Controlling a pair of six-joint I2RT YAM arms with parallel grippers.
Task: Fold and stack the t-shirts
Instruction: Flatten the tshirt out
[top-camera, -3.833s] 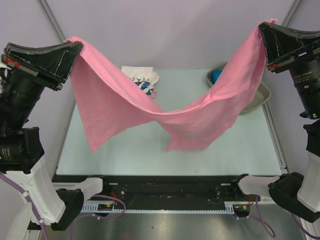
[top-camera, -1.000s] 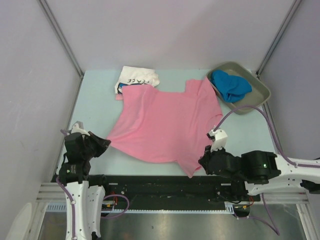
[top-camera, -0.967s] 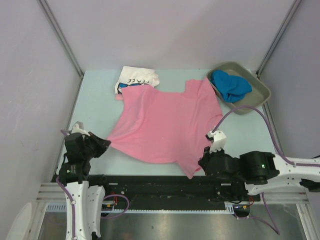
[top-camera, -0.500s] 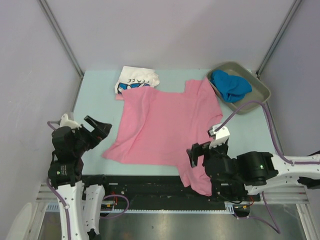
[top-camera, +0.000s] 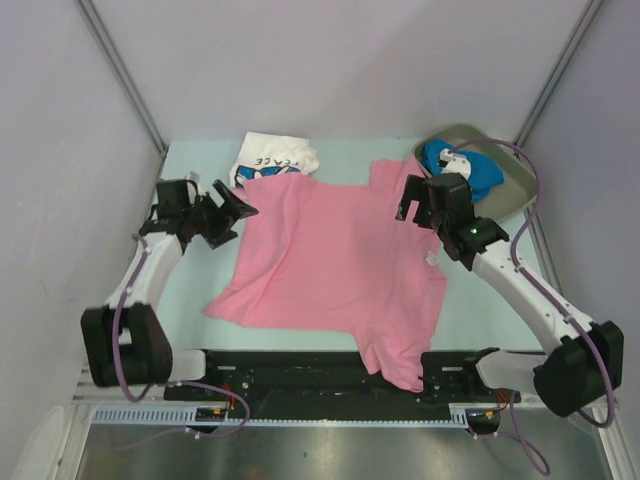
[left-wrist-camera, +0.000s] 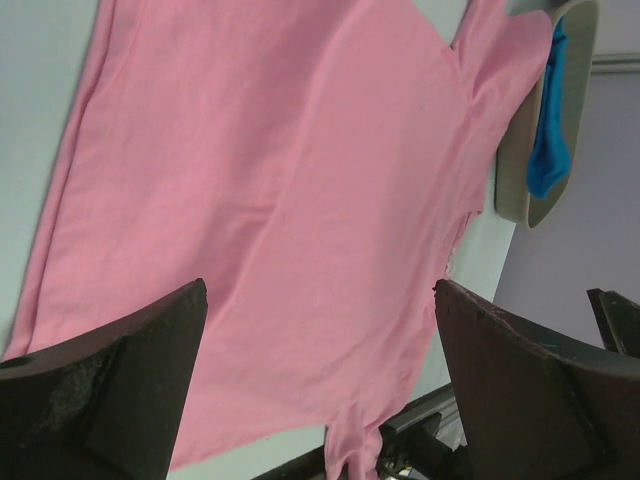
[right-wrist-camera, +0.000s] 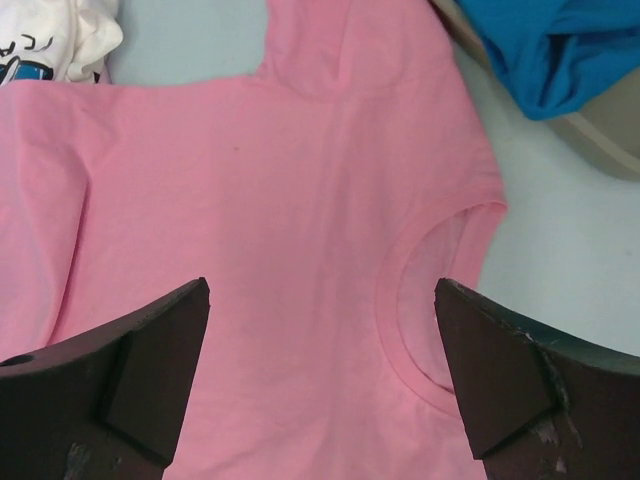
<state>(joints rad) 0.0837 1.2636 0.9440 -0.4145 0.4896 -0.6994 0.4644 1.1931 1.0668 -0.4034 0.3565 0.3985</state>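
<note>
Pale green table (top-camera: 190, 300): pink t-shirt (top-camera: 335, 260) lies spread flat mid-table; left gripper (top-camera: 232, 215) and right gripper (top-camera: 416, 200), both wide open and empty, hover over its far left and right sides

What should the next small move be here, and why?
Probably lower the left gripper and right gripper onto the far corners of the pink t-shirt to pinch them: it lies spread flat, unfolded, and both jaws stand open above it.
</note>
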